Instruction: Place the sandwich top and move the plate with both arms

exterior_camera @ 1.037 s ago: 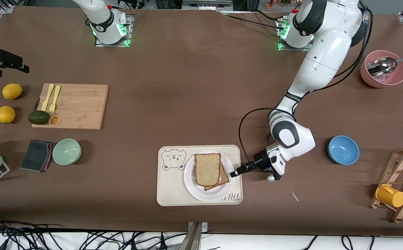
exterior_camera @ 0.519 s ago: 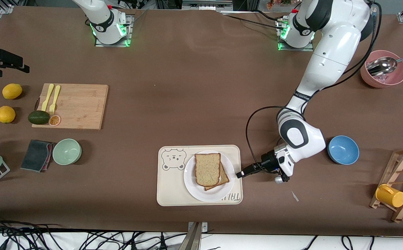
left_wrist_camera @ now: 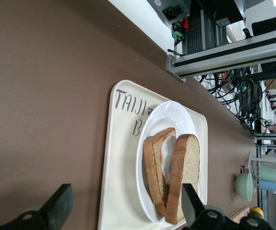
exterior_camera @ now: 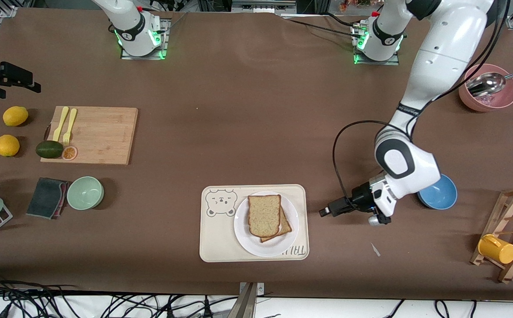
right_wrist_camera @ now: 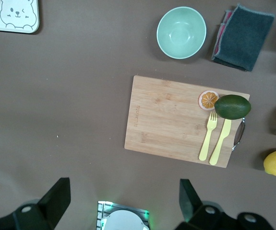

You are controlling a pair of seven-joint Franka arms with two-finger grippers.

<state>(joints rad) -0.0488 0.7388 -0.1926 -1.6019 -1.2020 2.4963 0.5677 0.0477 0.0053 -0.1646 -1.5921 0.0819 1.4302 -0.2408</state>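
The sandwich top (exterior_camera: 264,215) lies flat on a second slice (exterior_camera: 285,226) on the white plate (exterior_camera: 245,238), which sits on the cream bear tray (exterior_camera: 214,240). In the left wrist view the top slice (left_wrist_camera: 188,177) covers white egg (left_wrist_camera: 167,153) on the lower slice, on the plate (left_wrist_camera: 169,115). My left gripper (exterior_camera: 327,211) is low over bare table beside the tray, toward the left arm's end, open and empty (left_wrist_camera: 126,201). My right gripper (exterior_camera: 29,81) waits high at the right arm's end, open and empty (right_wrist_camera: 123,196).
A blue bowl (exterior_camera: 442,192) sits by the left arm's wrist. A pink bowl with a spoon (exterior_camera: 488,95) and a wooden rack with a yellow cup (exterior_camera: 497,248) are at the left arm's end. A cutting board (exterior_camera: 93,134), green bowl (exterior_camera: 85,192) and cloth (exterior_camera: 47,197) lie toward the right arm's end.
My left gripper has drawn back from the plate's rim toward the left arm's end of the table. The sandwich and plate have not moved.
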